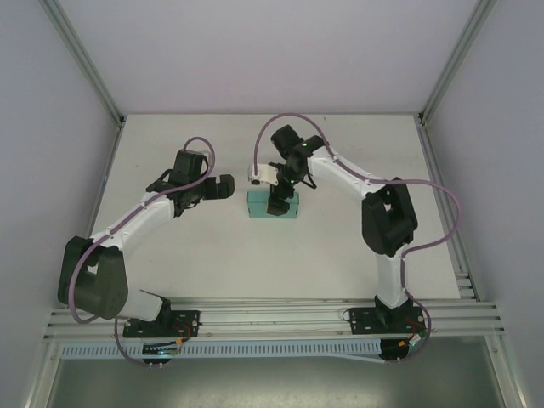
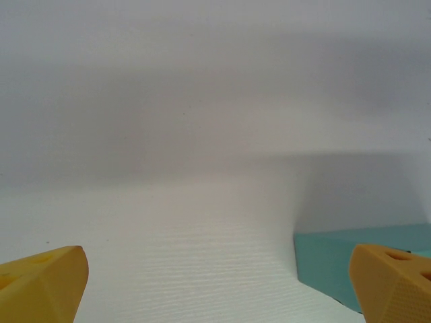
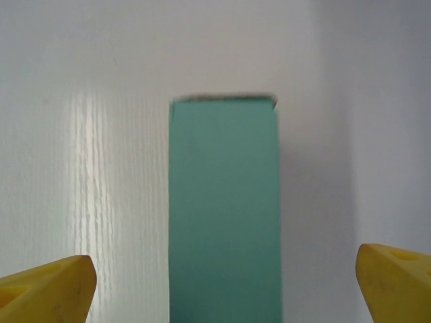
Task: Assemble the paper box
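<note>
**Clerk:** Entry one, the paper box [image 1: 257, 206]. Where was it lodged?

**Assessor:** Mid-table, lying flat on the white table [image 1: 255, 272]. It read as a closed teal block rather than a loose sheet. From the right wrist camera its top face ran lengthwise between the fingers, and the far end looked slightly ragged, so that flap was possibly not fully seated.

**Clerk:** Entry two, the right gripper [image 1: 279, 202].

**Assessor:** It hung directly over the box with its jaws spread wide. One yellow fingertip [image 3: 47, 289] sat on each side, well apart from the card, and nothing was gripped. The straddle suggested readiness to squeeze the long sides or press the top down.

**Clerk:** Entry three, the left gripper [image 1: 223, 187].

**Assessor:** It was well above the table and just beside the box's left end, likewise wide open and empty. In its own wrist view the box's corner appeared next to one fingertip. The two did not touch. The position looked suited to bracing that end against sliding.

**Clerk:** Entry four, the surroundings.

**Assessor:** A purple cable [image 1: 204, 146] looped off each arm, and an aluminium rail [image 1: 272, 314] ran along the near edge. The likeliest hindrance was the two grippers crowding one small box.
</note>
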Tool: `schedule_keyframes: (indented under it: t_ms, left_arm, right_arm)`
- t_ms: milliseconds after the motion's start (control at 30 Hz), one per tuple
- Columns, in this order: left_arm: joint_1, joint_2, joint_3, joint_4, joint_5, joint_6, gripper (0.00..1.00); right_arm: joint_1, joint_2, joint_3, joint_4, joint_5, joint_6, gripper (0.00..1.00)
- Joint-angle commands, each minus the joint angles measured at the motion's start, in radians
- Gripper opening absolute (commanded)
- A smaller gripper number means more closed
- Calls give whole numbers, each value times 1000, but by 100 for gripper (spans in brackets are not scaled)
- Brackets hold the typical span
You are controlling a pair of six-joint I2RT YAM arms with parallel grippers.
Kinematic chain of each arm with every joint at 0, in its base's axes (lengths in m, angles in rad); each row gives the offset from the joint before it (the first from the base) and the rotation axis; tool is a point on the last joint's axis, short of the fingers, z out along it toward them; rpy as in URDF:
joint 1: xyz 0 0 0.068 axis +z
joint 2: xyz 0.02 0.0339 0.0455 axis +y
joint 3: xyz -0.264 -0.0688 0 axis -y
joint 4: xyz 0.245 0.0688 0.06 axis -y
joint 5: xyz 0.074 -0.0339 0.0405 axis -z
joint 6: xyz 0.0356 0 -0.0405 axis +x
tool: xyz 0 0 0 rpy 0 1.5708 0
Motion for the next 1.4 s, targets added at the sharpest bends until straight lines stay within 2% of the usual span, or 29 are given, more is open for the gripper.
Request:
schedule_keyframes:
  t_ms: [0, 67, 267, 333, 400, 533, 767, 933, 1167, 1233, 1300, 1367]
  left_arm:
    - [8, -51, -25, 24, -50, -3, 99]
    - [8, -68, -43, 35, -56, 0, 99]
    - [7, -101, -63, 23, -88, 10, 99]
    - [7, -115, -71, 19, -91, 12, 98]
    - [8, -130, -78, 16, -92, 11, 98]
    - [8, -158, -96, 12, -89, 6, 98]
    - [8, -211, -109, -36, -125, -2, 99]
    - [8, -269, -140, -23, -132, -15, 99]
    - [7, -289, -154, -2, -23, -51, 99]
    - [7, -285, -153, -5, -19, -55, 98]
    - [7, -282, -152, -14, -27, -60, 99]
    - [8, -282, -150, -25, -26, -63, 98]
  right_arm:
    - [15, 34, 10, -49, 116, -32, 99]
    - [24, 51, -1, -30, 138, -19, 96]
    - [63, 73, -54, 44, 271, 10, 79]
    - [66, 73, -57, 45, 284, 14, 72]
    - [66, 70, -59, 49, 295, 22, 57]
    - [79, 55, -57, 58, 342, 20, 40]
    - [102, 0, -93, 141, 484, 12, 35]
    - [117, -82, -230, 415, 685, -23, 35]
    - [108, -90, -408, 683, 700, -137, 36]
    - [108, -77, -460, 793, 715, -169, 35]
    - [111, -66, -482, 830, 730, -177, 36]
    - [112, -71, -501, 820, 716, -170, 44]
